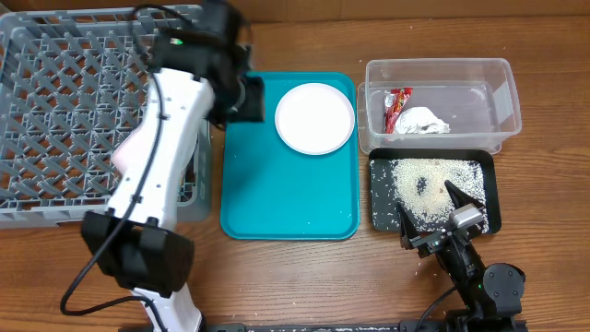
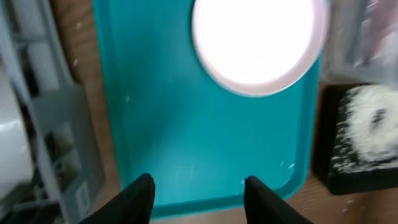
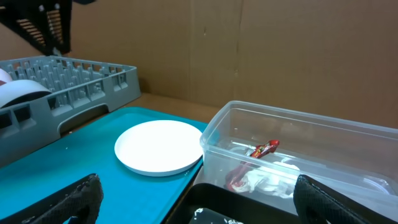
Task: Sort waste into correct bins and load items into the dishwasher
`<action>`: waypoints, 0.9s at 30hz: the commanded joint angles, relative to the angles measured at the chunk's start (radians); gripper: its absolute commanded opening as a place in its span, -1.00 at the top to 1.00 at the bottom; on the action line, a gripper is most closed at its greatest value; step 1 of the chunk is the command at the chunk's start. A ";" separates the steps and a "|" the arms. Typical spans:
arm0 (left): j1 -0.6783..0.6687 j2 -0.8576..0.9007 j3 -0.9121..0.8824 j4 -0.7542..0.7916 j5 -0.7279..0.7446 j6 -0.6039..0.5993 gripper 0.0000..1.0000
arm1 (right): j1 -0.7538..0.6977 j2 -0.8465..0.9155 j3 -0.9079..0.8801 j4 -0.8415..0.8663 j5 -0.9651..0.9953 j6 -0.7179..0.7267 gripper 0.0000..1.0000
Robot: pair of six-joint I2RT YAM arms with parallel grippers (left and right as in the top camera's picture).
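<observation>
The pale plate [image 1: 314, 117] lies at the back of the teal tray [image 1: 289, 194]. My left gripper [image 1: 247, 97] is open and empty, above the tray's back left corner next to the grey dish rack [image 1: 55, 111]. In the left wrist view my fingers [image 2: 199, 190] frame the tray below the plate [image 2: 255, 40]. The clear tub [image 1: 438, 101] holds the red wrapper [image 1: 397, 106] and paper wad [image 1: 422, 121]. Rice [image 1: 429, 184] covers the black tray [image 1: 489, 198]. My right gripper [image 1: 433, 219] is open and empty at its near edge. The chopsticks are not in view.
My white left arm crosses the rack's right side and hides a pinkish thing [image 1: 127, 152] there. A white rounded dish [image 3: 18, 90] sits in the rack [image 3: 81, 78]. A few rice grains lie on the table by the black tray's near edge.
</observation>
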State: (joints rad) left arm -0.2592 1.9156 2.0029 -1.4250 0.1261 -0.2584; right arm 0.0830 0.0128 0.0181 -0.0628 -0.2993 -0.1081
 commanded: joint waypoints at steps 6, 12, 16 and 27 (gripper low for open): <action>0.070 -0.039 0.013 -0.261 -0.407 -0.197 0.91 | -0.005 -0.008 -0.010 0.006 -0.001 0.003 -0.99; 0.150 -0.044 -0.060 -0.265 -0.454 -0.223 0.92 | -0.005 -0.008 -0.010 0.006 -0.001 0.003 -0.99; 0.224 -0.044 -0.136 -0.265 -0.519 -0.236 0.92 | -0.005 -0.008 -0.010 0.006 -0.001 0.003 -0.99; 0.294 -0.044 -0.211 -0.182 -0.454 -0.146 0.91 | -0.005 -0.008 -0.010 0.006 -0.001 0.003 -0.99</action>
State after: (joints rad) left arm 0.0410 1.8946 1.8206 -1.6302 -0.3401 -0.4423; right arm 0.0826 0.0128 0.0181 -0.0628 -0.2996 -0.1085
